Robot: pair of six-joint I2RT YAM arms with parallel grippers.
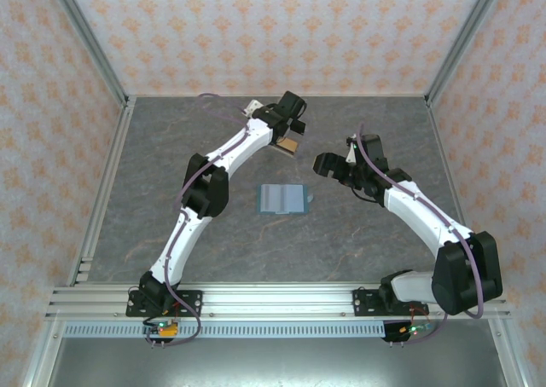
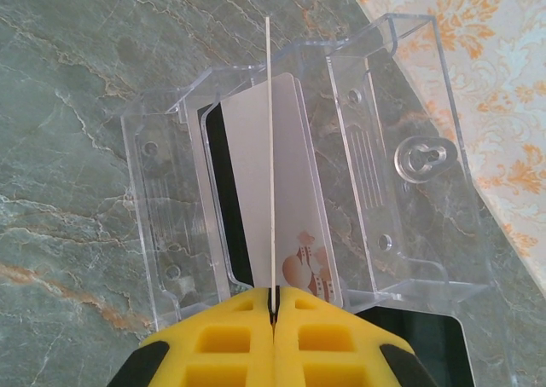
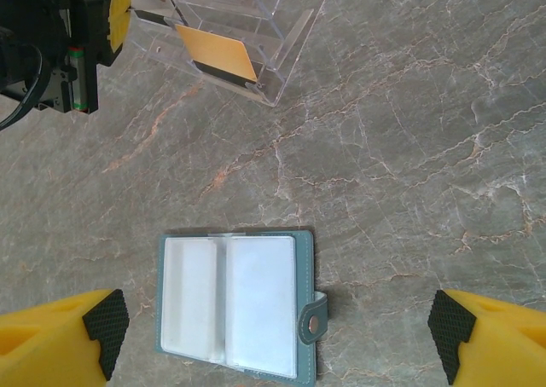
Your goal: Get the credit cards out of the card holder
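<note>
On the marble table (image 1: 153,148) the card holder (image 3: 235,302) lies open beneath my right gripper's (image 3: 277,332) spread jaws, while my left gripper (image 2: 273,306) pinches a card (image 2: 270,80) edge-on over the clear stand (image 2: 401,148); misaligned, it could catch a wall and twist loose.

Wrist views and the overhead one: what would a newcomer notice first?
The left gripper is shut on a thin card, edge-on, at a clear plastic rack on the table's far side with another card inside. Mid-table, the teal card holder lies open near the open right gripper.
</note>
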